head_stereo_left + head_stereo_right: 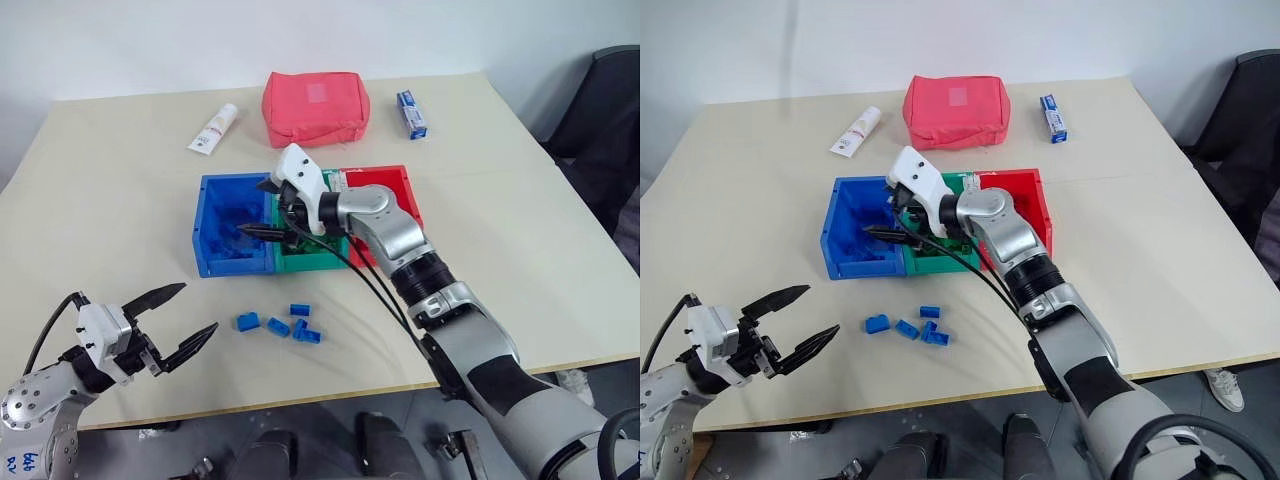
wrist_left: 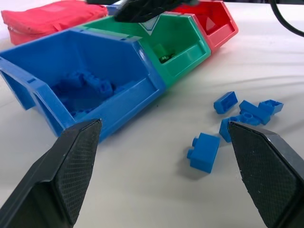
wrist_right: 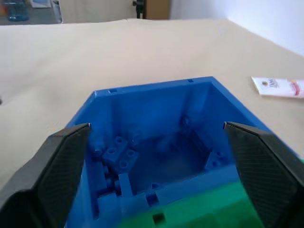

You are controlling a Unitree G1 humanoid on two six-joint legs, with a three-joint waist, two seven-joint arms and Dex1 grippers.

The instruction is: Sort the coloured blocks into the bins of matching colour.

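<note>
The blue (image 1: 222, 245), green (image 2: 185, 47) and red (image 1: 390, 182) bins stand joined in a row mid-table. My right gripper (image 1: 252, 208) hovers over the blue bin beside its wall with the green one, pointing left, open with nothing between its fingers. Blue blocks (image 3: 118, 152) lie inside the blue bin (image 3: 156, 102). Several loose blue blocks (image 1: 277, 326) lie on the table in front of the bins. My left gripper (image 1: 199, 308) stands open near the front left of the table, apart from those blocks (image 2: 204, 151).
A red fabric pouch (image 1: 315, 107), a white tube (image 1: 213, 130) and a blue-and-white small box (image 1: 411, 113) lie at the back of the table. A small green piece (image 2: 164, 53) sits in the green bin. A dark chair (image 1: 600, 110) stands past the right edge.
</note>
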